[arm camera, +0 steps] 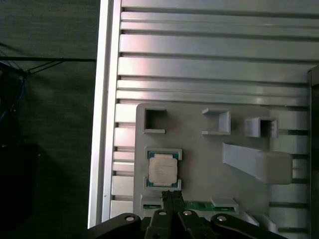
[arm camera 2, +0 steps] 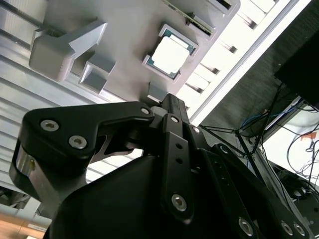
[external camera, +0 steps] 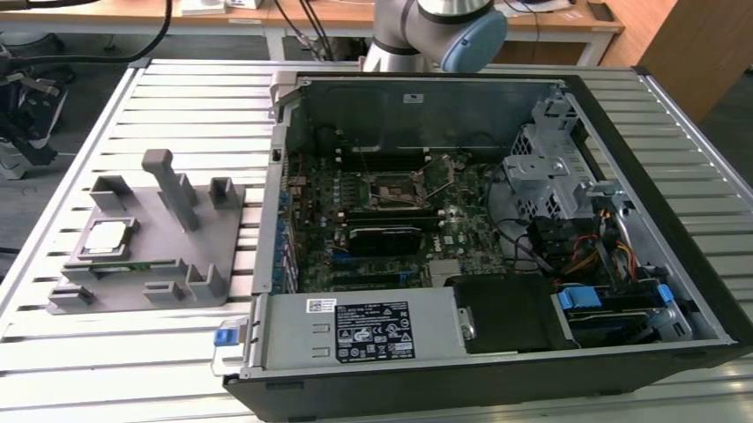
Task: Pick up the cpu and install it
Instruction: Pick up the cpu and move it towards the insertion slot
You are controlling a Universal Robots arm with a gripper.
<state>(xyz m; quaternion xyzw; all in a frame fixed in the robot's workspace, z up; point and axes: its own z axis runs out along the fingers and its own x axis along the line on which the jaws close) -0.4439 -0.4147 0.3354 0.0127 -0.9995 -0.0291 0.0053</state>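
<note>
Worktop [external camera: 176, 97]: ribbed aluminium slats, pale and matte, with long parallel grooves; a dark, speckled floor [arm camera: 50, 124] lies beyond its edge.
Background: wooden desks [external camera: 330, 13] stand behind the worktop, with black cables hanging from them.
Fixture tray [external camera: 165, 256]: grey, moulded plastic, flat-based, with blocky posts, square pockets and one tall angled tab; it lies on the worktop at the exterior view's left, just beside the computer case.
Cpu [external camera: 108, 236]: small flat square with a shiny silver-grey metal lid and a thin darker rim; it lies flat in a square recess of the fixture tray, as both wrist views show [arm camera 2: 170, 54] [arm camera: 162, 169].
Computer case [external camera: 659, 159]: black box, open on top, with sheet-metal walls inside.
Motherboard [external camera: 353, 203]: dark green, densely populated, flat on the case floor.
Socket [external camera: 398, 189]: black square with a metal frame, near the board's middle, with no chip in it.
Power supply [external camera: 353, 330]: grey metal box with a label, at the near edge of the case.
Arm [external camera: 436, 26]: silver tube with a pale blue cap, behind the case.
Gripper [arm camera: 172, 195]: black, angular links with round screw heads [arm camera 2: 172, 99]; its fingers are pressed together and grip nothing, and it hangs over the fixture tray with its tip near the cpu, apart from it.
</note>
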